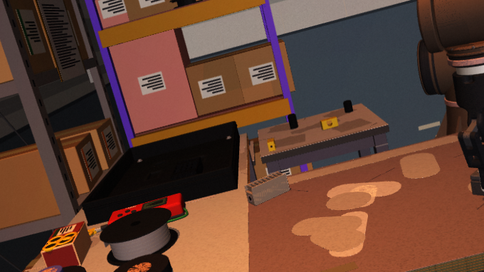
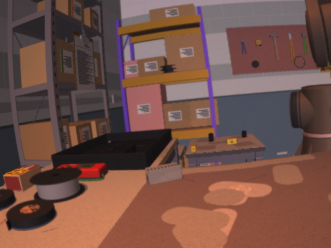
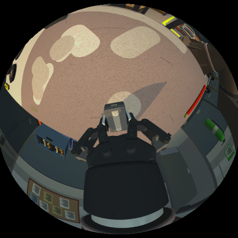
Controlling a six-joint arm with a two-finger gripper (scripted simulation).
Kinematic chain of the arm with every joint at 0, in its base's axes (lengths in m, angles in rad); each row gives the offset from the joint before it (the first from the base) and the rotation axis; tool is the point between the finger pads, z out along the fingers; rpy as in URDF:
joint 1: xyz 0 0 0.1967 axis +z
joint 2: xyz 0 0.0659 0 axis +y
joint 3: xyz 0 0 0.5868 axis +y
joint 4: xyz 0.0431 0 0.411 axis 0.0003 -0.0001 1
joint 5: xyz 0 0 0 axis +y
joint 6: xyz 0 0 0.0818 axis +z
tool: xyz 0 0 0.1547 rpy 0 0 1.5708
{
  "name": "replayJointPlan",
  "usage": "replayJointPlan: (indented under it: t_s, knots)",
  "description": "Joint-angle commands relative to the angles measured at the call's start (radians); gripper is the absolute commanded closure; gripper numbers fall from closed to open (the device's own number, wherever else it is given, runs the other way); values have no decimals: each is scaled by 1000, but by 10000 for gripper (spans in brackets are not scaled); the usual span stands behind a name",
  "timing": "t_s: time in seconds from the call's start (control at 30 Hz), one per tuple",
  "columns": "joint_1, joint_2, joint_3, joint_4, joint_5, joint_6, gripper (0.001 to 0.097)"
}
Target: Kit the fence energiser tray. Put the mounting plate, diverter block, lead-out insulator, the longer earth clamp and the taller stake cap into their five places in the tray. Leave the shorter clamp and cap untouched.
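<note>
The grey block with two bolts sits on a pale patch of the brown mat, between the fingers of my gripper, which is closing on it at the mat's right edge. The black tray stands far to the left, at the back of the bench. A ribbed grey block lies at the mat's far left corner. Two black caps and two yellow clamps stand on a small table behind the bench.
The shelving with cardboard boxes rises behind the tray. A wire spool, a red meter and a small red box crowd the bench's left end. The mat's middle holds only pale patches.
</note>
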Motion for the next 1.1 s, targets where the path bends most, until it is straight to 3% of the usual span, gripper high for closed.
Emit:
replayJointPlan:
  t_s: [0.0,0.17,0.73,1.07]
  knots:
    - [0,0,0,0,0,0,561]
    - [0,0,0,0,-1,0,561]
    - [0,1,0,0,-1,0,901]
    - [0,-6,-3,0,8,0,901]
